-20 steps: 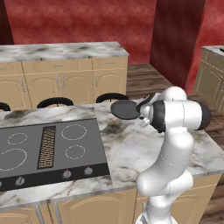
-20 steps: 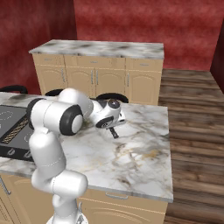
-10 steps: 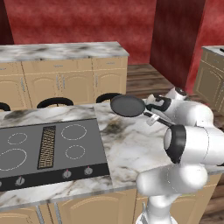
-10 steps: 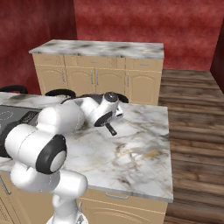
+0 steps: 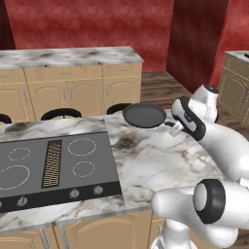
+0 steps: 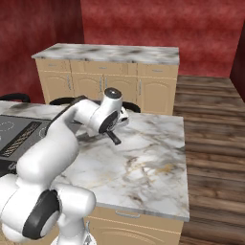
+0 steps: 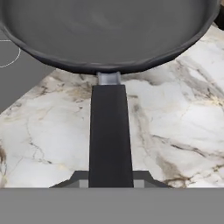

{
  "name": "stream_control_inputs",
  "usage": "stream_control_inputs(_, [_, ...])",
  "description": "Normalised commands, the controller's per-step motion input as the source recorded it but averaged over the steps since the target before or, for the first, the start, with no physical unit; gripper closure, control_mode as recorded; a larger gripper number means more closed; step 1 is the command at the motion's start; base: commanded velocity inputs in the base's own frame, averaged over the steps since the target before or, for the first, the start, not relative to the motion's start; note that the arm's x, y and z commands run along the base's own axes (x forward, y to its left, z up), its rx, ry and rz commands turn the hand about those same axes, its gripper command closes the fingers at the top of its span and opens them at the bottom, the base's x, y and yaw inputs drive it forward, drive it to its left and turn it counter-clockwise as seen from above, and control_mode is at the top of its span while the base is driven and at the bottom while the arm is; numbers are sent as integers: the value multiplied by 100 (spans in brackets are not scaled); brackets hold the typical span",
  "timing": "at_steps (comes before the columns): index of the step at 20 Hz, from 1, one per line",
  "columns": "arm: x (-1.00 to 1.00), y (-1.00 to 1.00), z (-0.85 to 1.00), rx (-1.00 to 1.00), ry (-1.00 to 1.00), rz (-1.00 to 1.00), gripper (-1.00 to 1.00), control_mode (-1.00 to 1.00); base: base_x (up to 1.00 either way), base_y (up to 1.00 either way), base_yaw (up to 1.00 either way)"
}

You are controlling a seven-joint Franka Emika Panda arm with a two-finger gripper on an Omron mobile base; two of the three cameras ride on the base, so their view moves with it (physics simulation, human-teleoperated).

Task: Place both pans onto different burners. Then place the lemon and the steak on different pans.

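One black pan [image 5: 144, 115] hangs level just above the marble counter [image 5: 160, 160], right of the cooktop [image 5: 58, 168]. My gripper [image 5: 171, 128] is shut on its straight dark handle [image 7: 110, 131], with the round bowl [image 7: 109, 30] straight ahead in the hand view. In the right base view my arm hides the bowl, and the handle's end [image 6: 114, 138] pokes out below the hand. White burner rings [image 5: 81, 146] [image 5: 83, 168] lie on the cooktop to the pan's left, and an arc of one [image 7: 9, 52] shows under the pan's edge. The lemon and the steak are out of view.
A ribbed vent grille [image 5: 51, 163] runs down the cooktop's middle, with small knobs [image 5: 74, 193] along its front. Dark stools [image 5: 61, 113] stand behind the island. A second marble counter with cabinets [image 5: 68, 56] lines the back wall. Wood floor [image 6: 210, 143] lies to the right.
The pan has risen slightly off the counter while staying in about the same spot. My arm's elbow has swung down and to the right, with the grip on the handle kept.
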Motion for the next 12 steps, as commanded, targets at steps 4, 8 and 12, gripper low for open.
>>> stream_control_inputs(4, [-72,29,-2,-2,-12,11,100,-100,0,0,0])
stream_control_inputs(8, [-82,31,0,0,-11,8,100,-100,0,0,0])
stream_control_inputs(12, [-73,42,1,0,-2,2,100,-100,0,0,0])
